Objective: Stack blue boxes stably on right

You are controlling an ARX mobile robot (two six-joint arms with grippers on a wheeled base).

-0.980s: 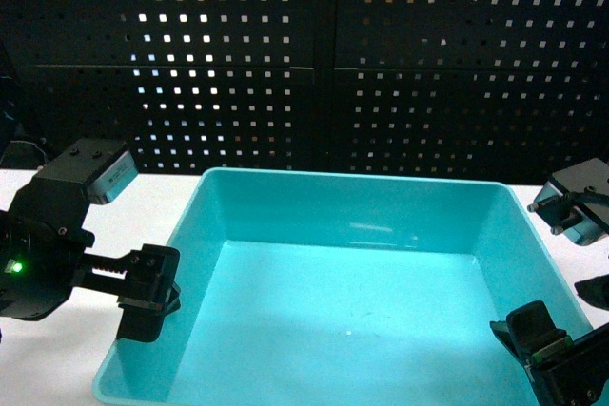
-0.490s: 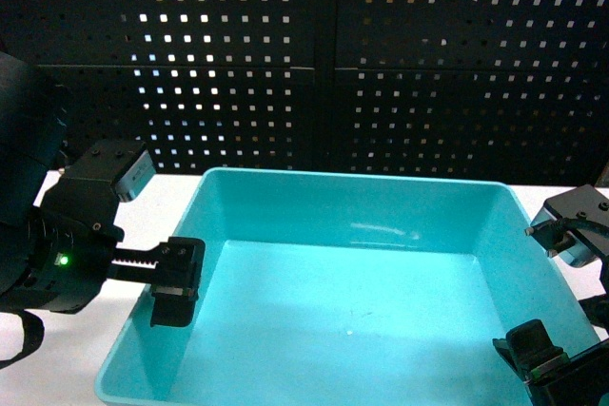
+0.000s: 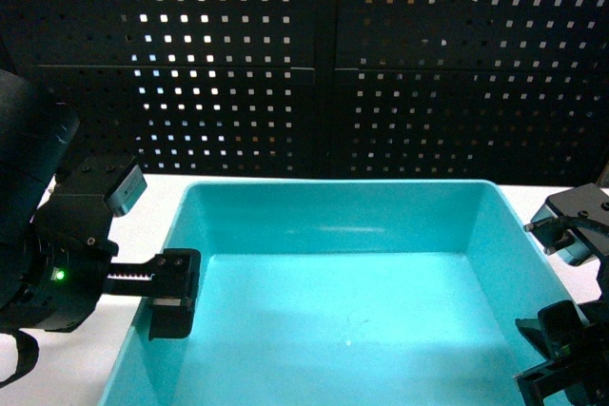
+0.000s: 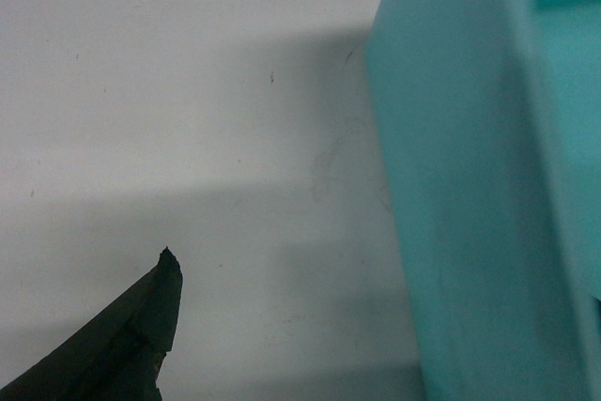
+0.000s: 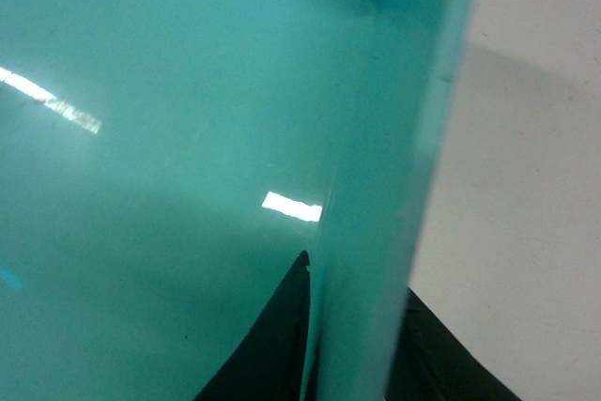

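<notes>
1. Head view: the turquoise tub (image 3: 347, 301) fills the lower middle of the frame, sitting on the white table (image 3: 152, 202) in front of a black perforated panel (image 3: 381, 64). Its inside holds nothing visible.
2. The left end effector (image 3: 174, 292) is at the tub's left wall, its black finger (image 3: 176, 294) lying over the rim, with a toothed rail running back to the arm body, where a green light glows.
3. Left wrist view: one dark finger (image 4: 131, 335) shows at the bottom left over bare table (image 4: 188, 91), well apart from the tub's outer wall (image 4: 451, 185) on the right. This end effector is open, not closed on the wall.
4. The right end effector (image 3: 566, 358) sits at the tub's right wall near the lower right corner of the head view.
5. Right wrist view: the tub's wall (image 5: 394, 185) runs up the middle, with one dark finger (image 5: 268, 345) inside the tub and another dark part (image 5: 441, 354) outside it, both close against the wall. The end effector straddles and appears to grip the right wall.
6. No royal-blue crate appears in any view.
</notes>
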